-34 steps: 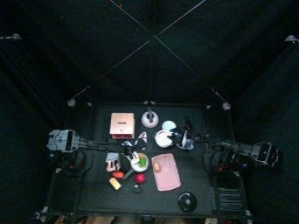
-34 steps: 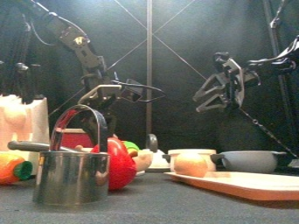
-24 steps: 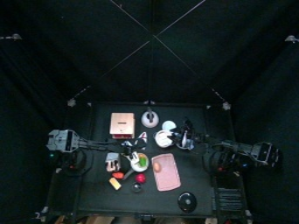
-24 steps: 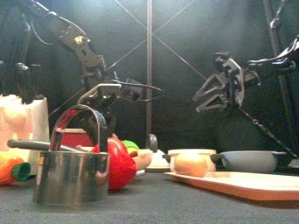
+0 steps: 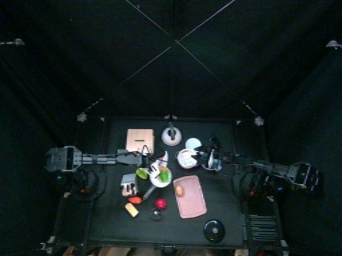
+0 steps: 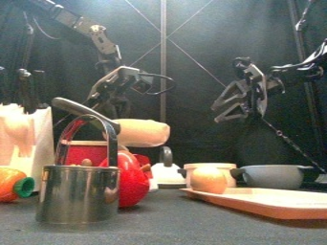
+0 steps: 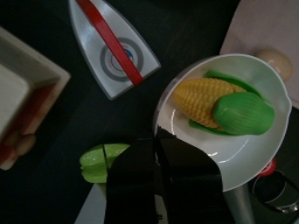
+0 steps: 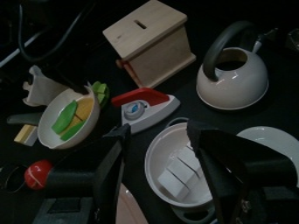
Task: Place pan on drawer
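Observation:
The pan (image 5: 160, 177) is small and whitish and holds a toy corn cob and a green piece. It lies at the table's middle, in front of the pinkish-tan drawer (image 5: 139, 140). My left gripper (image 5: 156, 172) reaches it from the left. In the left wrist view the jaws (image 7: 162, 162) are shut on the rim of the pan (image 7: 251, 153). In the front view the pan (image 6: 133, 132) hangs tilted under that gripper (image 6: 121, 86). My right gripper (image 5: 210, 156) is open over a white bowl (image 8: 176, 162). The right wrist view also shows the pan (image 8: 65, 118) and the drawer (image 8: 149, 39).
A white kettle (image 8: 233, 70) stands beside the drawer. A toy iron (image 8: 146, 107) lies between the pan and the bowl. A pink board (image 5: 190, 195) lies at the front, and a dark disc (image 5: 214, 229) lies nearer the front edge. A metal pot (image 6: 79, 187) stands close to the front camera.
My left arm has stretched out to the right and closed on the pan. In the front view the pan has come up into sight, tilted. The right arm has not moved.

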Controlling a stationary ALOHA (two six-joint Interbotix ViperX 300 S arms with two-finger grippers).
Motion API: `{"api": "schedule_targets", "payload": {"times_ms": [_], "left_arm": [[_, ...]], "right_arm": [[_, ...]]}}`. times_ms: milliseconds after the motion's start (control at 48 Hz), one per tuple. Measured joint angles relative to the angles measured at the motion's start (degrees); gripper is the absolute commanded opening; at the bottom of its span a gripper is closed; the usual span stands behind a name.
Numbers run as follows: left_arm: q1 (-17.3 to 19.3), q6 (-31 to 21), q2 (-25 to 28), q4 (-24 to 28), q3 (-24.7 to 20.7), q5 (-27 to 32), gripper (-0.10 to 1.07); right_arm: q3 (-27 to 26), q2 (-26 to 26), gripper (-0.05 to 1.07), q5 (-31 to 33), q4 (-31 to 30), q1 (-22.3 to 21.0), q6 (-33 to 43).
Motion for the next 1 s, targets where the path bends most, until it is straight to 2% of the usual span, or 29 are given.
{"api": "schedule_targets", "payload": {"times_ms": [229,375,667,792,1000], "left_arm": [[3.78,5.27,-2.55,-0.26,-4.57,6.06,0.29],[7.03,7.12,-4.13,-1.76,-5.27,7.47,0.29],[17.67,9.67,-8.26,-4.48,-4.92,8.70,0.29],[22.76,12.57,-8.53,-5.01,-4.48,10.46,0.29],[28.39,15.64,-8.53,-5.10,-2.64,10.46,0.29]], "right_arm": [[0.00,0.00,0.88,0.00,-0.09,0.00,0.00],[0.00,0.00,0.88,0.09,-0.09,0.00,0.09],[0.00,0.00,0.88,0.09,-0.18,-0.09,-0.09],[0.00,0.00,0.88,0.09,-0.09,0.00,-0.09],[0.00,0.00,0.88,0.09,-0.18,0.00,-0.09]]}}
